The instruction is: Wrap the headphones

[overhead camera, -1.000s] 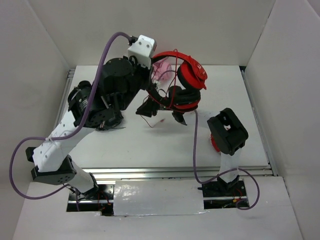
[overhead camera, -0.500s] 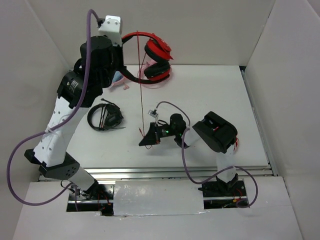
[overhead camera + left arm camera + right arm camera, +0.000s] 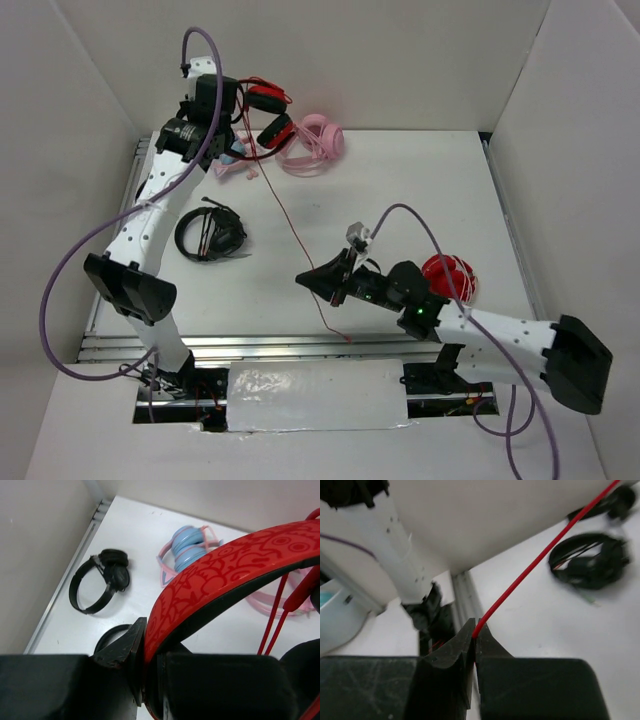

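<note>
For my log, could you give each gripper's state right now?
Left gripper: shut on the headphones.
Right gripper: shut on their red cable.

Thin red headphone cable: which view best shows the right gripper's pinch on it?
Right wrist: the thin red cable enters the shut right gripper. Top external shows its whole run from the red-and-black headphones; left wrist only short strands.

Centre: red cable (image 3: 291, 225) taut on a diagonal, far-left to near-middle; blocks crossing.
Left strip: black headphones (image 3: 210, 237) beside left arm (image 3: 145, 215); tight.
Far-middle: pink headphones (image 3: 318, 145).
Right half: open table (image 3: 450, 190), folded red headphones (image 3: 448, 275) near right arm (image 3: 500, 335).
</note>
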Robot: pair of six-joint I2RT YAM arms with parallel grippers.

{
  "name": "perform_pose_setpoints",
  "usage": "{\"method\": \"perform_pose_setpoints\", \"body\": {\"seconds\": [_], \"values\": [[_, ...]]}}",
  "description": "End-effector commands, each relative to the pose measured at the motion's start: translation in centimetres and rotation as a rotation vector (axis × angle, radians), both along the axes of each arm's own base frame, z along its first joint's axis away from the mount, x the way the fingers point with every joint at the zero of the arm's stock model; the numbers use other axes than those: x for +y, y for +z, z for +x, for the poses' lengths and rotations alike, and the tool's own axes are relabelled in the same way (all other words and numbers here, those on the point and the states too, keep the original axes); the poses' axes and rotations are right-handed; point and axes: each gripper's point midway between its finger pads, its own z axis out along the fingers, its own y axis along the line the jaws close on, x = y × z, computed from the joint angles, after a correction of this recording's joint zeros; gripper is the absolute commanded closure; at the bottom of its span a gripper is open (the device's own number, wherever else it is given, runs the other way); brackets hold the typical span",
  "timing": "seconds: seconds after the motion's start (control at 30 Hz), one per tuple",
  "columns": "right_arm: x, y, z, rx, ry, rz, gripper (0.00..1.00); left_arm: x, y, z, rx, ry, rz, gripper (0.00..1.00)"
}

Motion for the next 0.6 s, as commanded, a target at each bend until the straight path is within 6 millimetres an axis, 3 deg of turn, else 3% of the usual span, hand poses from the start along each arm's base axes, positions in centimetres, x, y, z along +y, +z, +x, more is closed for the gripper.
{"method": "perform_pose_setpoints", "body": {"seconds": [0.0,0.07,0.13,0.17,0.27,0.3,0.33,0.47,0.5,0.53,0.57], "values": [[-3.9,0.0,4.2,-0.098,-0.373,-0.175,1.00,1.9,1.1,1.0,-0.112,0.136,-0.101,1.00],[-5.4,2.1,5.3,-0.164,-0.486,-0.221,1.00,2.1,-0.3,0.7,-0.087,0.176,-0.067,1.00],[-6.2,4.4,5.6,-0.259,-0.560,-0.267,1.00,0.7,-2.5,0.3,-0.035,0.152,-0.004,1.00],[-7.5,5.2,6.7,-0.285,-0.664,-0.300,1.00,0.3,-2.8,-0.1,-0.027,0.145,0.017,1.00],[-9.4,8.0,9.3,-0.390,-0.862,-0.379,1.00,-1.4,-7.3,-1.3,0.077,0.080,0.057,1.00],[-10.1,8.1,10.4,-0.395,-0.944,-0.425,1.00,-2.6,-8.1,-1.6,0.094,0.031,0.053,1.00],[-10.8,10.2,11.2,-0.450,-0.995,-0.430,1.00,-3.3,-8.7,-1.7,0.100,0.001,0.067,1.00],[-11.1,12.2,13.3,-0.616,-1.010,-0.545,1.00,-6.2,-12.9,-4.5,0.188,-0.159,0.204,1.00],[-10.7,12.0,13.9,-0.681,-0.973,-0.616,1.00,-8.4,-13.7,-5.4,0.201,-0.249,0.215,1.00],[-10.5,11.9,14.2,-0.716,-0.952,-0.650,1.00,-9.3,-13.3,-5.9,0.182,-0.315,0.226,1.00],[-11.1,11.7,15.0,-0.738,-0.954,-0.680,1.00,-9.8,-15.1,-6.9,0.215,-0.366,0.233,1.00]]}}
